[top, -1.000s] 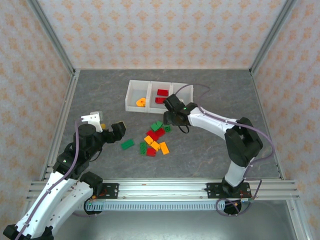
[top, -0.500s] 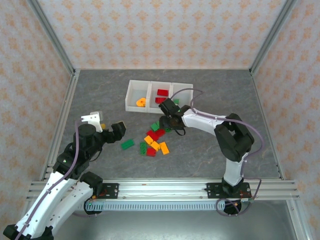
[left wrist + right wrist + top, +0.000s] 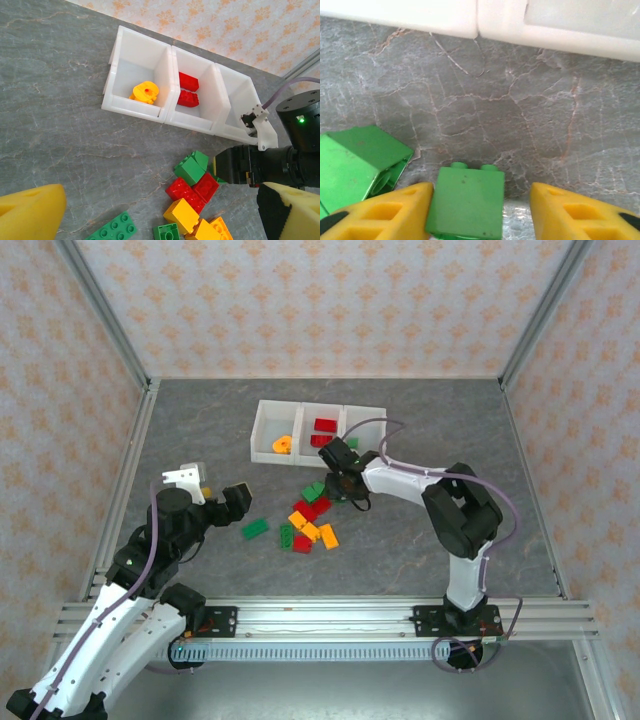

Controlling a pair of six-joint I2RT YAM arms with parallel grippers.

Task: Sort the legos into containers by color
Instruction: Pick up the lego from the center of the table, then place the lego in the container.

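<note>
Containers (image 3: 268, 456): ring (image 3: 282, 444) in left bin, two bricks (image 3: 324, 427) in middle bin. Loose pile (image 3: 310, 520) just in front of containers; one brick (image 3: 255, 528) front-left, apart.

Three joined white containers (image 3: 290, 459) on a grey worktop (image 3: 450, 420) hold an orange ring (image 3: 282, 444) in the left bin and red bricks (image 3: 324, 426) in the middle. Loose legos (image 3: 308, 522) lie just in front, the right claw (image 3: 340, 488) at their far edge, the left claw (image 3: 212, 488) spread wide to their left.

Glossy, smooth plastic on the green lego (image 3: 465, 202). Milky, faintly shiny plastic for the containers (image 3: 130, 107). Matt, veined stone-look tabletop (image 3: 520, 115), dull brushed-metal rail (image 3: 320, 612).
</note>
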